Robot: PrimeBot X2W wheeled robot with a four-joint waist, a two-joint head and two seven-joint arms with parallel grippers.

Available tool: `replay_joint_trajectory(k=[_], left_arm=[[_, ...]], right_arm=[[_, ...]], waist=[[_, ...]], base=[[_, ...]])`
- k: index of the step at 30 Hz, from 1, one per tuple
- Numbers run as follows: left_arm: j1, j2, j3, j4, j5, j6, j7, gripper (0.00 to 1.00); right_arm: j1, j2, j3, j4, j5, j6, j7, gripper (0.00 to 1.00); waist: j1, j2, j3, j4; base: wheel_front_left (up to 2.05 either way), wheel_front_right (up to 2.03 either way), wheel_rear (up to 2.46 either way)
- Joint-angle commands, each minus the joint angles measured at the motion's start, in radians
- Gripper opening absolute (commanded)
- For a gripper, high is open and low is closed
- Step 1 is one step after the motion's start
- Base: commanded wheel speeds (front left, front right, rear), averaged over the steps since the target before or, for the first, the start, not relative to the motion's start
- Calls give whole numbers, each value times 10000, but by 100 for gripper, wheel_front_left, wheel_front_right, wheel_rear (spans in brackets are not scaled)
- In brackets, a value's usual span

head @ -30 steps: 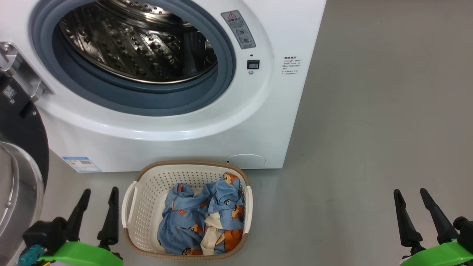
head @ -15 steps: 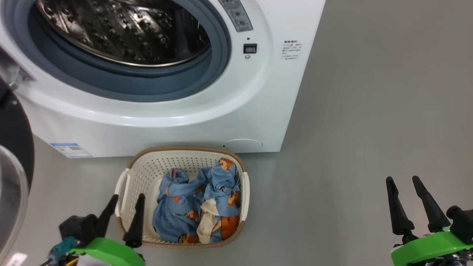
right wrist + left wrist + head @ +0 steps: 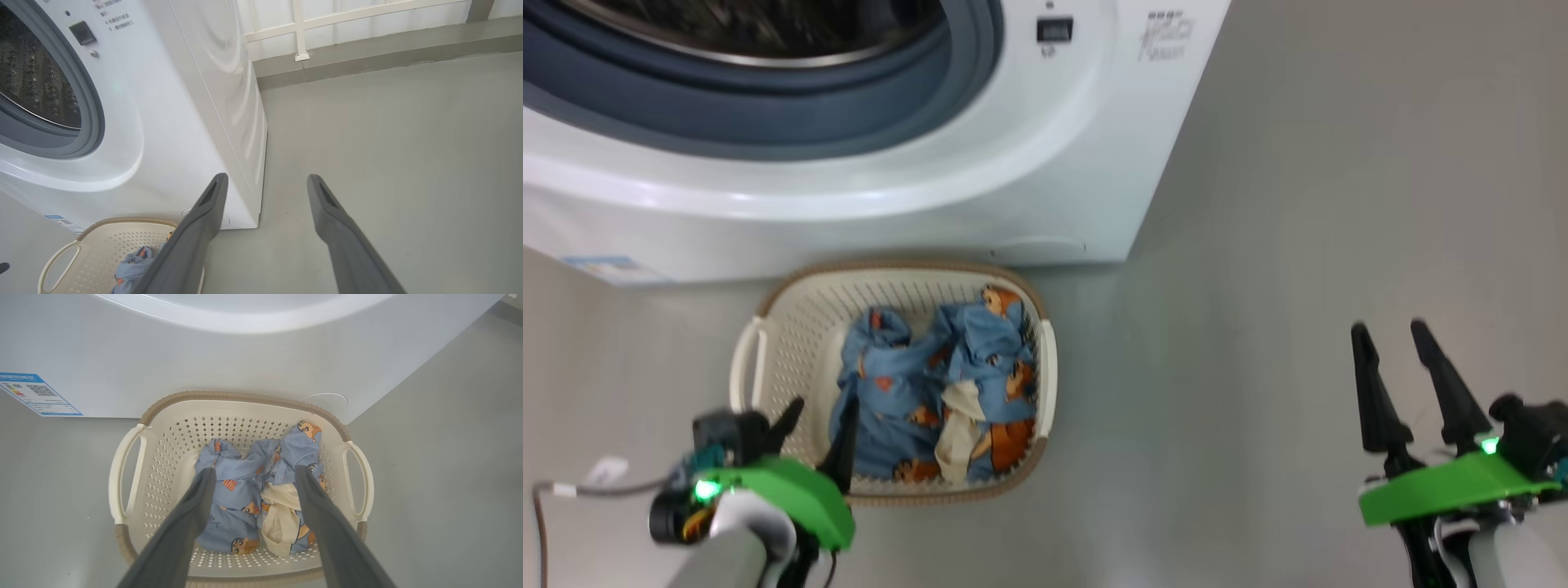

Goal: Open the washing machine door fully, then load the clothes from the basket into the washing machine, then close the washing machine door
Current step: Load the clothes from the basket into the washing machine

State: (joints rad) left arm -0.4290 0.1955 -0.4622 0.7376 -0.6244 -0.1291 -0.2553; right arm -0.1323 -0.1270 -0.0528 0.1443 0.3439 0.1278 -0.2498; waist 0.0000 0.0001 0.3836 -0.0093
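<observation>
- A thin cable [image 3: 572, 490] with a white tag lies on the floor at the far left, running to the left arm's wrist.
- The left hand [image 3: 823, 402] sits over the near left corner of the basket [image 3: 890, 267], its two dark fingers spread apart and closed on nothing. In the left wrist view they frame the clothes [image 3: 931, 392].
- The basket stands on the floor just before the washing machine [image 3: 849, 204], with its brown rim close to the white front panel.
- The clothes lie bunched in the middle and right of the basket: blue bear-print fabric with a cream piece towards the near side.
- The washing machine's mouth is open, showing the grey-blue rubber seal [image 3: 768, 122] and the steel drum [image 3: 36, 81]. A blue label sticker [image 3: 36, 394] sits low on its left front and a round cap [image 3: 1037, 243] low on its right.
- The floor [image 3: 1258, 204] is smooth, bare grey, with a dull sheen.
- The right hand [image 3: 1389, 326] hangs over open floor well to the right of the machine, fingers parted and holding nothing.
- Behind, a grey kerb [image 3: 367, 53] runs under a white-framed wall [image 3: 298, 28].
</observation>
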Motion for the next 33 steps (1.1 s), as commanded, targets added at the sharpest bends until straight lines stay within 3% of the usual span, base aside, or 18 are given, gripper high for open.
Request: replay_joint_trajectory(k=[1, 11, 33], left_arm=[[-501, 336, 71, 140, -159, -15, -65, 100], [-2615, 662, -1468, 1823, -1105, -15, -65, 100], [-5301, 1434, -4478, 3574, -3104, -15, 173, 100]], right_arm=[[-272, -19, 248, -281, -91, 29, -120, 100], [-1280, 238, 405, -465, -280, 29, -120, 100], [-2066, 634, 903, -766, -402, 29, -120, 100]], waist=[[0, -1, 974, -158], [0, -1, 2664, -353], [0, -1, 4488, -1052]], base=[[0, 0, 0], [0, 0, 0], [0, 0, 0]])
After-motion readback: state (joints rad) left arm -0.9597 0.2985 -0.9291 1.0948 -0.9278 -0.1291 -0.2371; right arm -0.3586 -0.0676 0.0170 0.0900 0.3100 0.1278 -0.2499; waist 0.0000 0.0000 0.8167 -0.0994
